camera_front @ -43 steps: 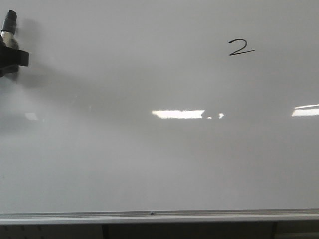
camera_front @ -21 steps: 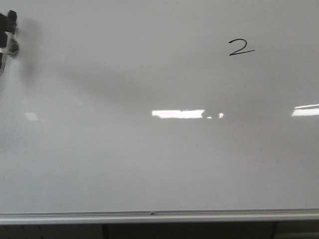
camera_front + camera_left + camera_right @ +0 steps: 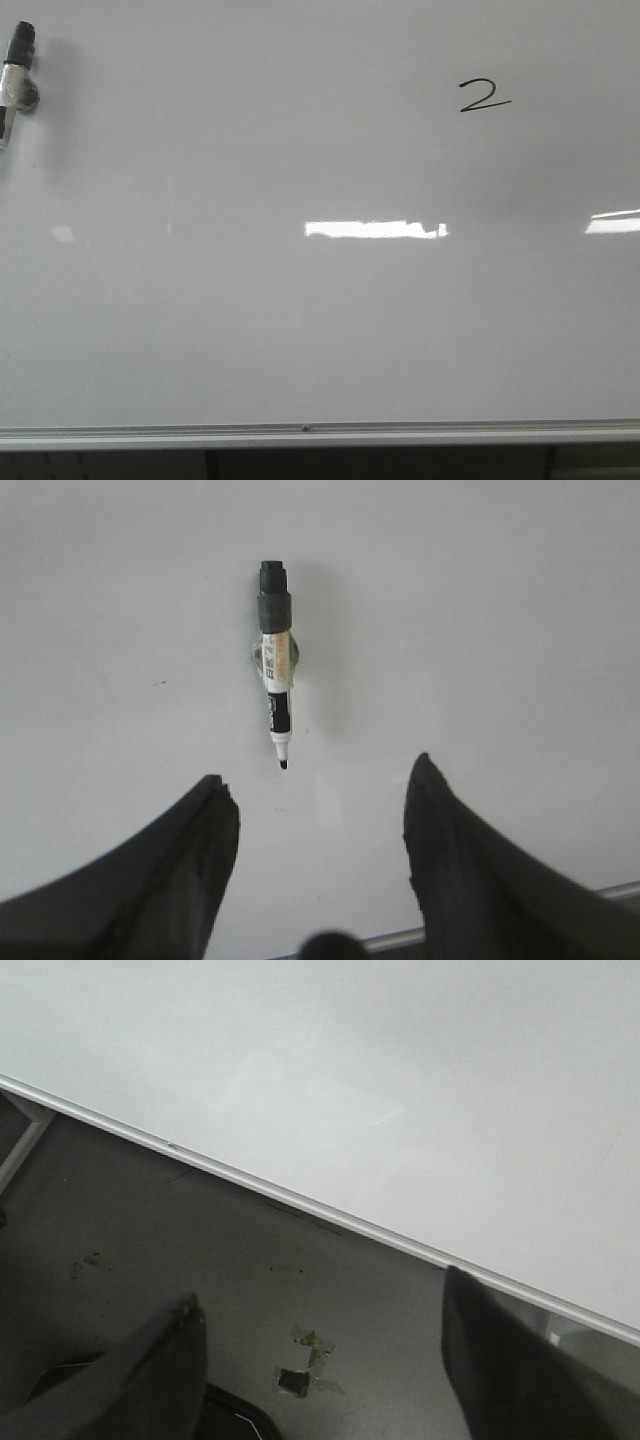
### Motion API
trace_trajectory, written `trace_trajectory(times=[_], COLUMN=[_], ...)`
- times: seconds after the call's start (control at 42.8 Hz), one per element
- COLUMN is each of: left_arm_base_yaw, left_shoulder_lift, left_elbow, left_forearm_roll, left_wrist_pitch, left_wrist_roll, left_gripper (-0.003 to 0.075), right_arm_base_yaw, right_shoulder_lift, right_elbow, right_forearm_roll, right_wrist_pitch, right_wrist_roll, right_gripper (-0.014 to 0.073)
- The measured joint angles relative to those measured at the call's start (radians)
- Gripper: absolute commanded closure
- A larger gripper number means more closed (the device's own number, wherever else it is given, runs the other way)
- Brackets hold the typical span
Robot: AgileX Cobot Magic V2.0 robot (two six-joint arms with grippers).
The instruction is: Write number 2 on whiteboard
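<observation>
Nearest the robot, the right gripper (image 3: 320, 1360) hung low with its jaws spread wide and nothing between them, looking down past the silver rail (image 3: 300, 1205) of the whiteboard (image 3: 400, 1060) to a stained floor (image 3: 200, 1280) below; it took no part in the work. The left gripper (image 3: 320, 820) was likewise wide open and empty, its two dark fingers (image 3: 200, 830) standing apart on either side of a marker (image 3: 276, 660) that sat on the board ahead of them, uncapped tip pointing back toward the gripper and clear of both fingers. The marker seemed to cling to the board by a clip or magnet at its middle, though the wrist view was too soft to be sure. Farther off, the front view showed the marker at the far left edge of the board, and the number 2 (image 3: 484, 95) written small and black toward the upper right, well apart from the marker. With the digit complete and the pen parked, the step in hand looked like a clean retreat: the left arm would do best to draw straight back from the board, jaws kept wide, so neither finger brushed the marker or smeared ink. The arm itself faced the board squarely, wrist level, the pen nearer the left finger than the right.
</observation>
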Motion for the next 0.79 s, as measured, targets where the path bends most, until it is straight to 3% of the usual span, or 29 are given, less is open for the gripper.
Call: trace_trajectory(times=[0.28, 0.537, 0.654, 0.794], left_arm_base_yaw=[0.0, 0.0, 0.0, 0.0], left_shoulder_lift=[-0.166, -0.203, -0.203, -0.203], left_elbow=[-0.001, -0.001, -0.001, -0.001], left_forearm_roll=[0.0, 0.0, 0.0, 0.0], left_wrist_pitch=[0.203, 0.24, 0.24, 0.24], left_wrist_roll=[0.0, 0.0, 0.0, 0.0], left_gripper=[0.0354, 0.0354, 0.036, 0.0454], right_arm_base_yaw=[0.0, 0.0, 0.0, 0.0], right_shoulder_lift=[-0.125, -0.182, -0.182, -0.182], right_elbow=[0.0, 0.0, 0.0, 0.0], right_forearm_roll=[-0.004, -0.004, -0.004, -0.004], right_wrist_pitch=[0.035, 0.039, 0.039, 0.036], right_wrist_roll=[0.021, 0.024, 0.025, 0.025], right_gripper=[0.0077, 0.0081, 0.0176, 0.0366])
